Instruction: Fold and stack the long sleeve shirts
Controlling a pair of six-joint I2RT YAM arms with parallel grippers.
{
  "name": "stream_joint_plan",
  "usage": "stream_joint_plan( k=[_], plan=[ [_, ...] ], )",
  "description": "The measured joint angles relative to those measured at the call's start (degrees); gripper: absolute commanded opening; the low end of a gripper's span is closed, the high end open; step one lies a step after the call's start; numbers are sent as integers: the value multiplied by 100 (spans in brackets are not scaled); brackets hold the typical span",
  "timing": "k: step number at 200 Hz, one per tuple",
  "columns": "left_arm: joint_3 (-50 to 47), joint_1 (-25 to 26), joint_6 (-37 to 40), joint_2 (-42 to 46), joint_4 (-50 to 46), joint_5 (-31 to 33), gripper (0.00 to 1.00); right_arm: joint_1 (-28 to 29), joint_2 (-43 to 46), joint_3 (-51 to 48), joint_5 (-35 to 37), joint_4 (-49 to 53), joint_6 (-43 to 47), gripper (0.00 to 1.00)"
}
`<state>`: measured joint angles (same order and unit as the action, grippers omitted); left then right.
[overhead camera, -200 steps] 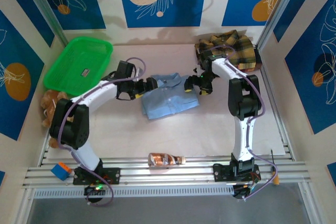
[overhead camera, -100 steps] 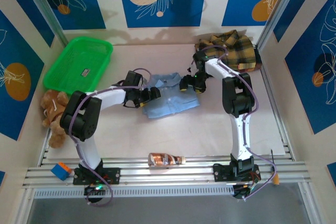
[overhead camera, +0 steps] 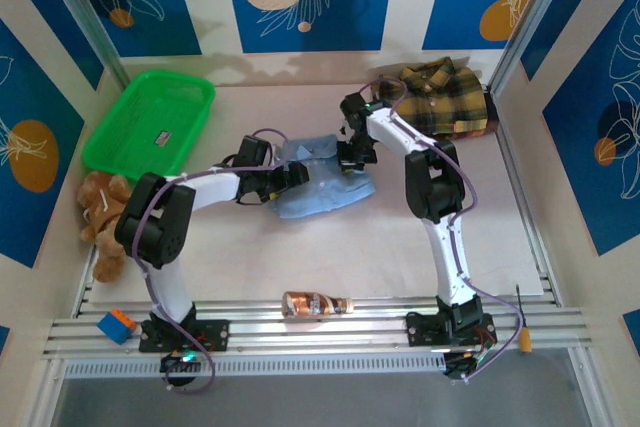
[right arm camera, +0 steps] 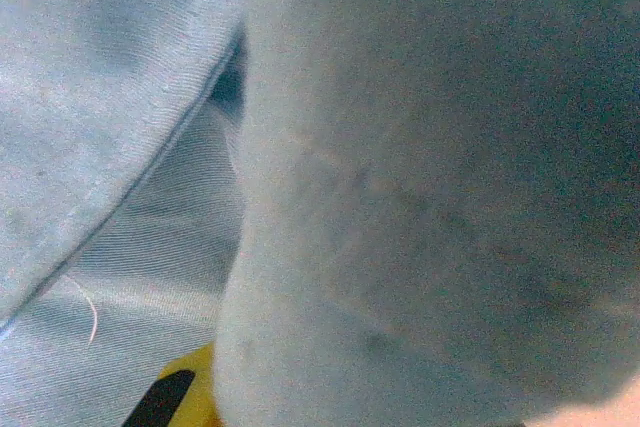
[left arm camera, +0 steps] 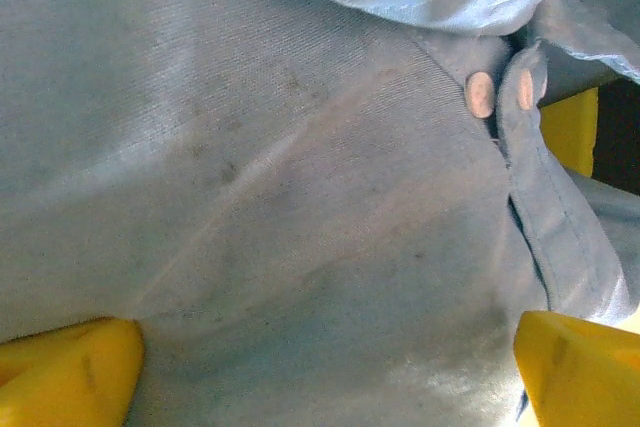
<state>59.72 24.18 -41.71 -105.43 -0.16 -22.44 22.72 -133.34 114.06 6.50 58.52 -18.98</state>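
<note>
The light blue shirt [overhead camera: 325, 187] lies mid-table, its right side bunched up. My left gripper [overhead camera: 290, 175] rests on its left edge; in the left wrist view the yellow fingertips [left arm camera: 70, 372] stand wide apart and open over the blue cloth [left arm camera: 300, 197], near the collar buttons [left arm camera: 481, 94]. At the shirt's upper right edge my right gripper [overhead camera: 350, 153] is shut on a fold of it; in the right wrist view that fold [right arm camera: 430, 207] covers the jaws, with one yellow finger [right arm camera: 190, 397] peeking out. The plaid shirt [overhead camera: 445, 97] lies crumpled at the back right.
A green basket [overhead camera: 150, 122] stands at the back left. A teddy bear [overhead camera: 97, 209] lies by the left wall. A brown bottle [overhead camera: 316, 304] lies on the front rail, and a blue-and-orange block [overhead camera: 117, 325] at the front left.
My right gripper moved left onto the blue shirt's right edge and closed on it, bunching that side inward. The left gripper came down onto the shirt's left edge and stayed open.
</note>
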Motion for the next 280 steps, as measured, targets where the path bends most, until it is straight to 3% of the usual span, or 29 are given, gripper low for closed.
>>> stream_joint_plan(
  k=[26, 67, 114, 189, 280],
  plan=[
    [142, 0, 39, 197, -142, 0, 100, 11, 2, 599, 1023, 293, 229, 0],
    [1239, 0, 249, 614, -350, 4, 100, -107, 66, 1526, 2636, 361, 994, 0],
    [2144, 0, 431, 957, -472, 87, 100, -269, 210, 2218, 3593, 68, 1814, 0],
    [2243, -68, 629, 1082, -861, 262, 100, -568, 229, 2896, 3751, -116, 2245, 0],
    [1880, -181, 629, 1213, -892, 326, 100, -892, 295, 3390, 3021, 208, 1980, 0]
  ],
)
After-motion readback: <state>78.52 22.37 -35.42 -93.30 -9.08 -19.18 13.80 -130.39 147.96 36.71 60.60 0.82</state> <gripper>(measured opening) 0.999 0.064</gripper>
